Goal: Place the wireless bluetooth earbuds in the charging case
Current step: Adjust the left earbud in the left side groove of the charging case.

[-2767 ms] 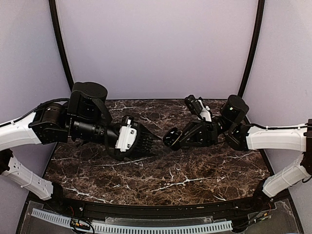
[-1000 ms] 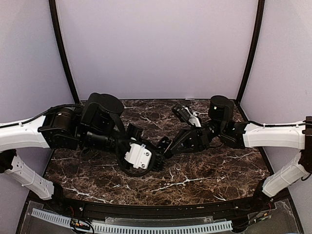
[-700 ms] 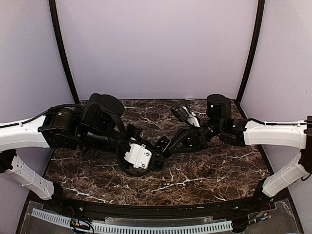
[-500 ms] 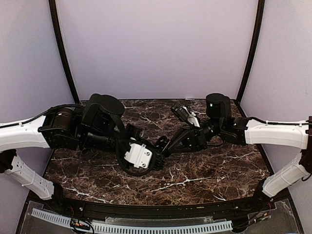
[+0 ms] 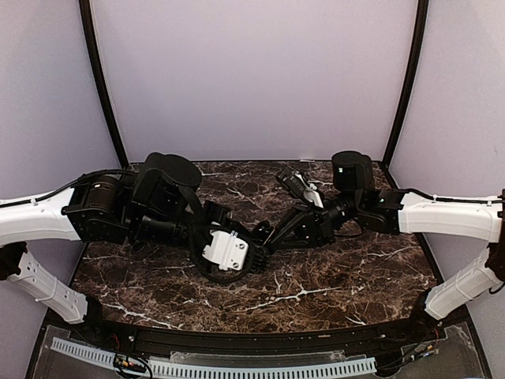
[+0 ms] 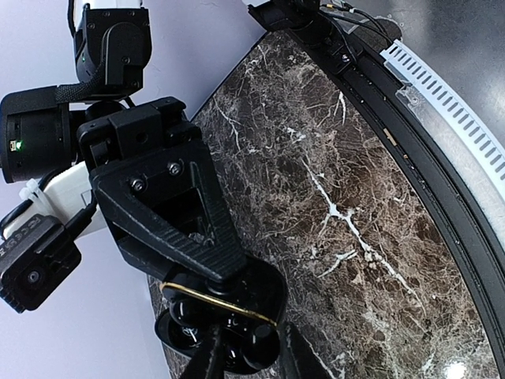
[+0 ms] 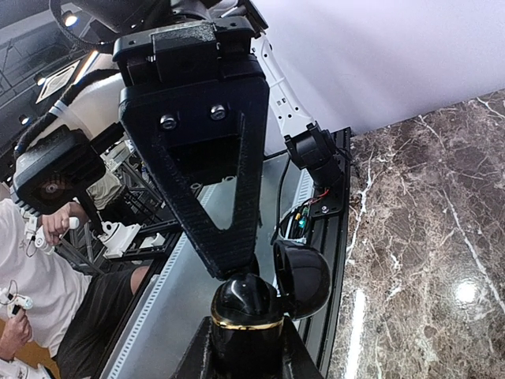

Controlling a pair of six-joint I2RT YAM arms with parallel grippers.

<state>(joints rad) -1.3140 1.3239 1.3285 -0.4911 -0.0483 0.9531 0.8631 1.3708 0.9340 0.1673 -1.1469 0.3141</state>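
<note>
The charging case (image 7: 245, 309) is glossy black with a gold band, and its lid (image 7: 304, 276) hangs open to one side. My right gripper (image 7: 245, 335) is shut on the case body and holds it above the table's middle (image 5: 266, 235). My left gripper (image 6: 251, 338) has come nose to nose with it (image 5: 258, 251). Its fingers (image 6: 291, 355) stand apart on either side of the case's open mouth (image 6: 268, 294). A dark earbud (image 6: 260, 346) sits in the case between them. No pale purple earbud is in view.
The dark marble table (image 5: 331, 288) has a black rail with a white slotted strip (image 5: 237, 369) along its near edge. Purple walls close off the back and both sides.
Since the earliest frame both arms have dropped and closed in until the grippers meet at the case. Over the last second they have hardly shifted.
</note>
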